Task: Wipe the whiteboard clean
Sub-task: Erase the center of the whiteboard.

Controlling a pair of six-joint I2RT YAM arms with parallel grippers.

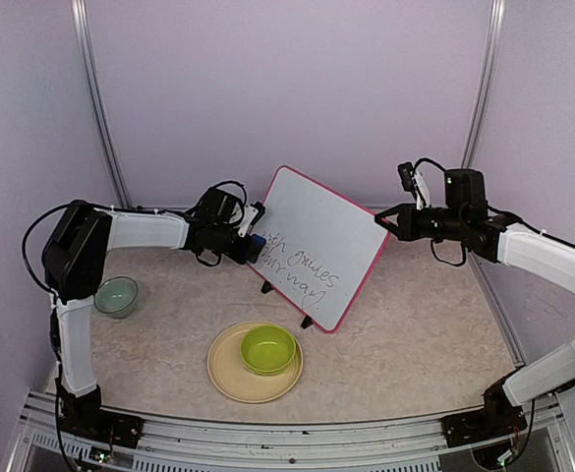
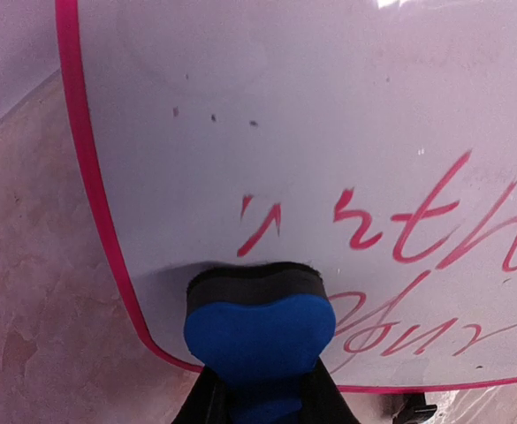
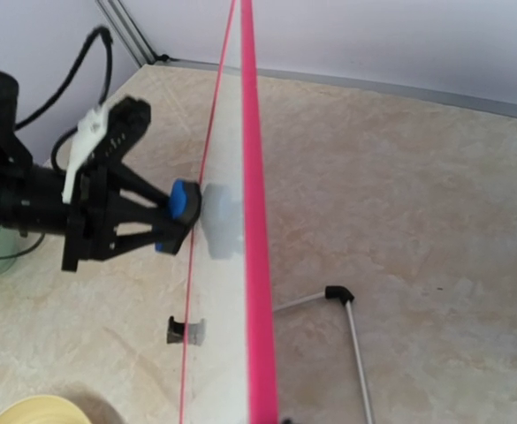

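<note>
The whiteboard (image 1: 316,231), white with a pink-red frame and black feet, stands tilted at the table's middle with handwriting on its lower part. My left gripper (image 1: 251,246) is shut on a blue and black eraser (image 2: 258,322), whose black felt face presses on the board's lower left corner, beside the writing (image 2: 399,234). The eraser also shows in the right wrist view (image 3: 184,201), against the board face. My right gripper (image 1: 385,222) grips the board's right edge. Its fingers are out of the right wrist view, where the pink frame (image 3: 254,221) runs down the middle.
A green bowl (image 1: 268,349) sits on a yellow plate (image 1: 230,379) just in front of the board. A teal bowl (image 1: 116,295) stands at the left by the left arm. The board's wire stand (image 3: 351,327) rests on the table behind it. Walls close the back and sides.
</note>
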